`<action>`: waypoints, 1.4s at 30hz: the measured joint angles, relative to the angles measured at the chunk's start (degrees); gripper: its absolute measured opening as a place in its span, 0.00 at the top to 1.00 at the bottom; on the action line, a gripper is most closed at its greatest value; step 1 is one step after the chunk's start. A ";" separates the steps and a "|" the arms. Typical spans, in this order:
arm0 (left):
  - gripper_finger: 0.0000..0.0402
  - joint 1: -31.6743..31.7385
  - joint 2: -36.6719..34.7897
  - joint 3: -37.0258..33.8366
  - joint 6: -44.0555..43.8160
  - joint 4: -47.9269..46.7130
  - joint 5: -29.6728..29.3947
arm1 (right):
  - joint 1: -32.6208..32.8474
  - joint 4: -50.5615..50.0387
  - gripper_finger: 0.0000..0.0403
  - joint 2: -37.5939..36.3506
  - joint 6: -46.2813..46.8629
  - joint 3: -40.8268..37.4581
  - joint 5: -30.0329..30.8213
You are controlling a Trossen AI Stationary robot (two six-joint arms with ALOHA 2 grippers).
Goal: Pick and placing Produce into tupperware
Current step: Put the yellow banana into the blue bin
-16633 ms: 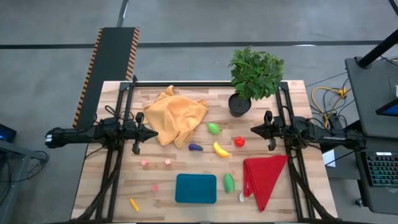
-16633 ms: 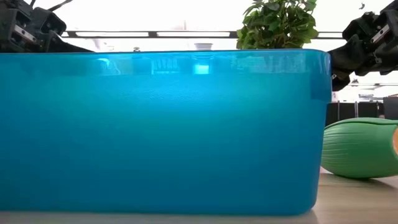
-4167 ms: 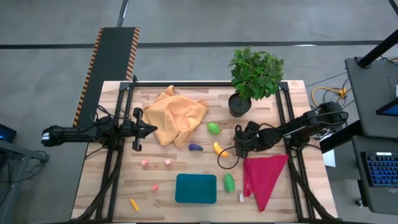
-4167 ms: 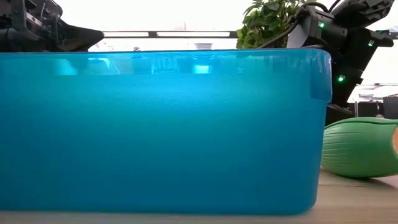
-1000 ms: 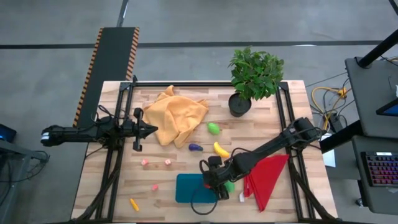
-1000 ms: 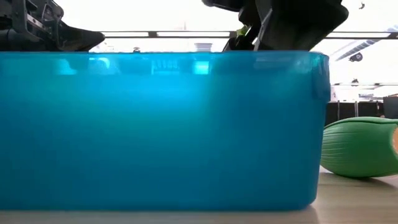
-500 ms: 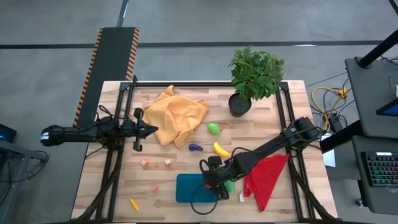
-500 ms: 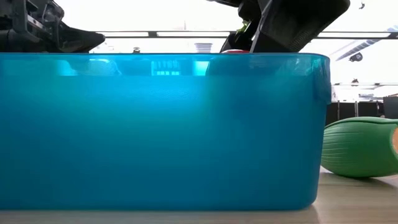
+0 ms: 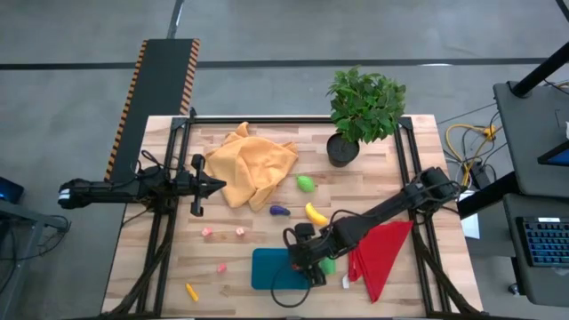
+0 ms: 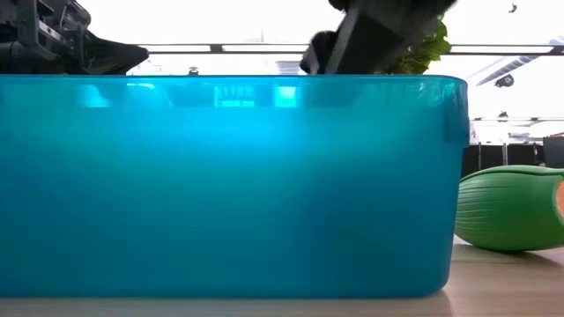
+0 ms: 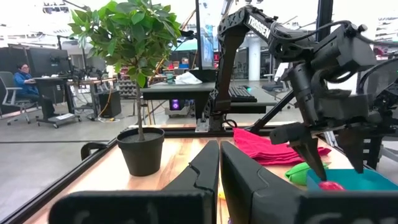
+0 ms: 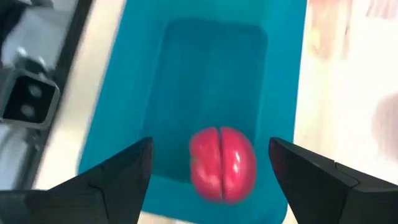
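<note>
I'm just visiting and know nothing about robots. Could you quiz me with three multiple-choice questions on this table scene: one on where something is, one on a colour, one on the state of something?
1. Where is the red tomato?
A. beside the potted plant
B. in the teal container
C. on the orange cloth

2. What colour is the cloth lying beside the container?
A. red
B. white
C. black

3. How do the right gripper's fingers stand?
A. clamped on the tomato
B. clamped on the banana
C. open, apart from the tomato

Answers: 1 B, the right wrist view shows the tomato over the container's teal floor. 2 A, the high view shows a red cloth right of the container. 3 C, both fingers stand wide with gaps on either side of the tomato.
</note>
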 joint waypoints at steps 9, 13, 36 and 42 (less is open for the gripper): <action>1.00 0.00 0.02 0.00 -0.13 -0.06 0.00 | -1.39 -7.59 0.28 -0.22 -6.40 7.46 6.49; 1.00 0.00 -0.02 0.00 -0.15 -0.07 0.00 | -1.39 -15.50 0.29 -0.22 -6.17 8.58 14.62; 1.00 -0.02 0.70 0.00 -0.25 -0.26 0.04 | -1.39 -2.97 0.41 -13.70 -9.56 -5.72 13.22; 1.00 -0.02 0.70 0.00 -0.24 -0.67 0.04 | -2.21 14.48 0.44 -26.97 -13.17 -21.74 8.16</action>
